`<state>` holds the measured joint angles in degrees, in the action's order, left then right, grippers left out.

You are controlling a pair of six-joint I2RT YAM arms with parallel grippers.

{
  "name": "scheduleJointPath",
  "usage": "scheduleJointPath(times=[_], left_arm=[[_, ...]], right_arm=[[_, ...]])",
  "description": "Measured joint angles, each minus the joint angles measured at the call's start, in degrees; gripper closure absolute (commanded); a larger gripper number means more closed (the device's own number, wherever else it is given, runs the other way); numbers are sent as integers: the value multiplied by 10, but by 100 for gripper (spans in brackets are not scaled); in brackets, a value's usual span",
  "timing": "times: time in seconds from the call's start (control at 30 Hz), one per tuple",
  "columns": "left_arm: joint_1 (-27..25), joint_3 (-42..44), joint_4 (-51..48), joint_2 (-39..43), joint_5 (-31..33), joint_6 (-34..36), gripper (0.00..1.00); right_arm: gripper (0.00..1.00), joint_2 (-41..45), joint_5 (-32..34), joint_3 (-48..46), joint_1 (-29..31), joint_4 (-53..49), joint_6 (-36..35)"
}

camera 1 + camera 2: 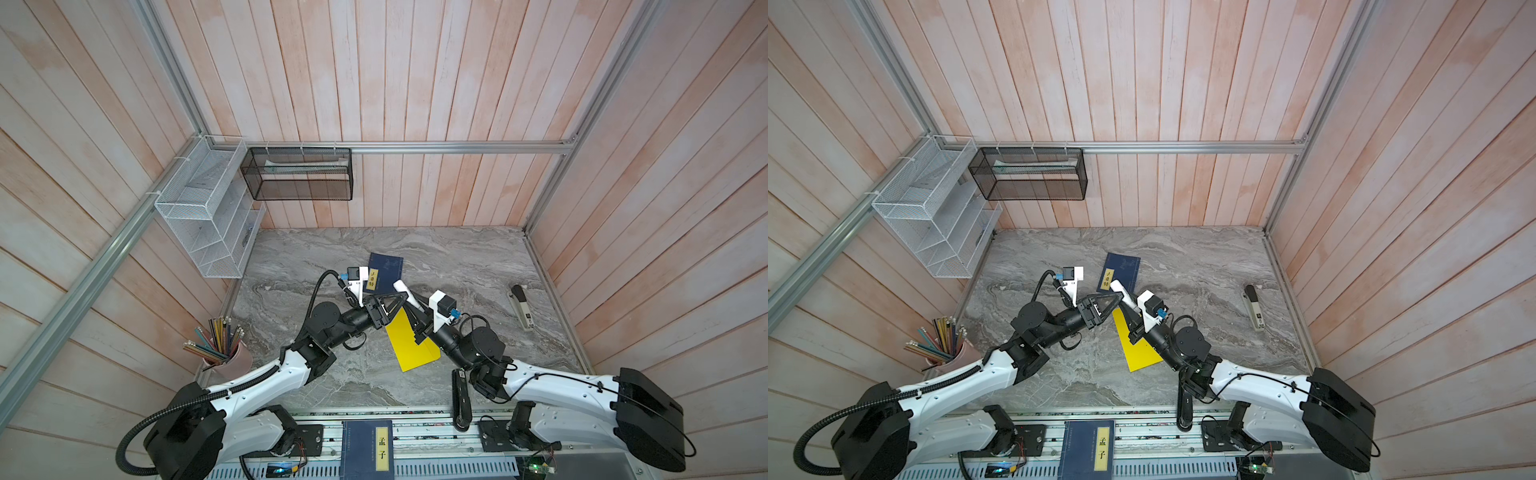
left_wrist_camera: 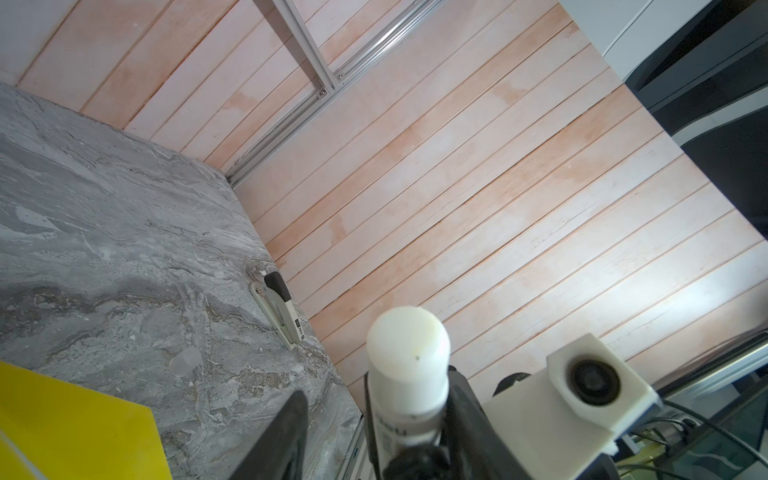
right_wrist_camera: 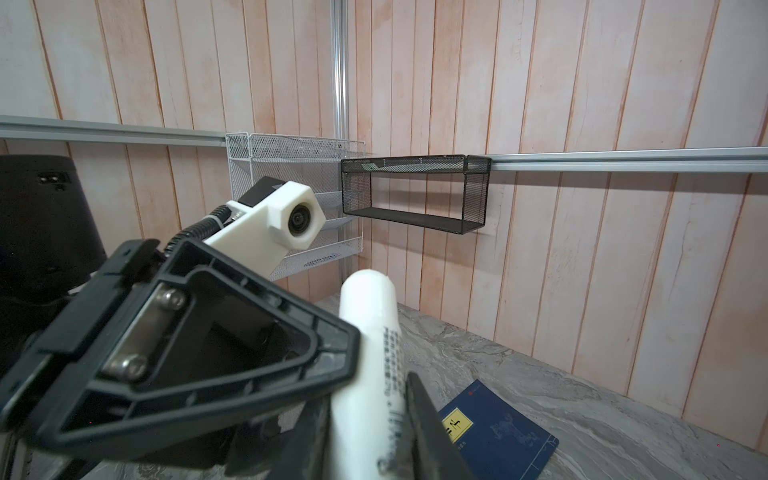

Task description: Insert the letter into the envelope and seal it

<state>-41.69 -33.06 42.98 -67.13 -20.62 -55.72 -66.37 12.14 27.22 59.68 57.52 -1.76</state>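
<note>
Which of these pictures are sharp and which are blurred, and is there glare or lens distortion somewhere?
In both top views the focus is sharp, but the wall planks fan outward, a wide-angle effect. In the left wrist view the glue stick is soft and a bright patch glares on the wall. In the right wrist view the left gripper is near and blurred; the black basket is sharper.

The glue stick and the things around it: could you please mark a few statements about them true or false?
1. The right gripper holds a white glue stick. True.
2. The envelope is red. False: it is yellow.
3. The stapler lies on the table near the right wall. True.
4. The black basket sits on the table. False: it hangs on the back wall.
</note>
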Motion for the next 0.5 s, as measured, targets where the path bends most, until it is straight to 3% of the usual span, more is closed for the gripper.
scheduleJointPath(times=[0.3,0.5], left_arm=[[-1,0,31,-18,-6,-21,74],[0,0,43,-23,-6,-28,88]], right_arm=[[100,-15,4,0,4,3,-14],[87,-20,10,0,6,14,-22]])
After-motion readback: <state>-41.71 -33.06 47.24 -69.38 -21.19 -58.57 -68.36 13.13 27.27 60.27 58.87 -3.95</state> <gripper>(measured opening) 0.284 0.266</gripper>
